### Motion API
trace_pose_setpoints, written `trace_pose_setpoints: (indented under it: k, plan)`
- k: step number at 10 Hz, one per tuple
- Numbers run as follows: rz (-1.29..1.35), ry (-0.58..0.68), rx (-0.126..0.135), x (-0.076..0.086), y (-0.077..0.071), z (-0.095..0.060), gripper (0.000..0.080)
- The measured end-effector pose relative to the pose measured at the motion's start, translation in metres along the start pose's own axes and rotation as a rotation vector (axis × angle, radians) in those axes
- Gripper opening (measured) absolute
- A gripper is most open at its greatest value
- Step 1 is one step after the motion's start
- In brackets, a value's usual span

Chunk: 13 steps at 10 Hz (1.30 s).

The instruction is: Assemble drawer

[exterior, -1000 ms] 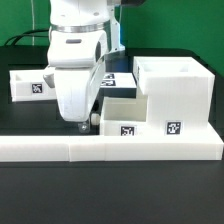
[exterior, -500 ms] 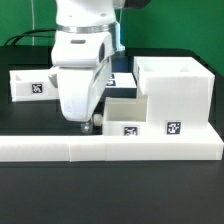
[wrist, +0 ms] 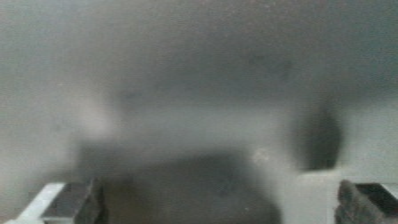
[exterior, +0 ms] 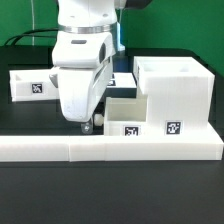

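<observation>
White plastic housing sat by the desk's near edge, with the front tray just beside it and the back tray well apart. Neither looked fully slid in yet, tbh. The gripper hung low by the front tray, jaws apart.

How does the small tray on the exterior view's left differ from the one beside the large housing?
The left tray stands alone, apart from the housing; the middle tray sits close beside it. The left tray lies farther back; the middle tray is behind the long low wall. The tool hangs beside the middle tray, not the left one. Both are white, open-topped, tagged.
</observation>
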State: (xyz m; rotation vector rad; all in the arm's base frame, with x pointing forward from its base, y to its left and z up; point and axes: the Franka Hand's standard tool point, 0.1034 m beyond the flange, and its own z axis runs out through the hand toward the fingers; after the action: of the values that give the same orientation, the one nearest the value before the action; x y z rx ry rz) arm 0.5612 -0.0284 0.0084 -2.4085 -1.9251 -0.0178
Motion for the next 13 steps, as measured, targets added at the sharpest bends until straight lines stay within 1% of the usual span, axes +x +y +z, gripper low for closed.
trace_pose_setpoints:
  k: [4,6,7,9,13]
  plan:
    - [0.0,0.0,0.0,0.0,0.0,0.0,0.0649]
    - [0.046,-0.016,0.003,0.0039,-0.0006,0.0006,0.0649]
    - [0.112,-0.044,0.013,0.006,-0.0008,0.0007,0.0649]
    - [0.175,-0.071,0.011,0.0069,-0.0008,0.0008,0.0649]
    - [0.162,-0.071,0.014,0.006,-0.0017,0.0021,0.0649]
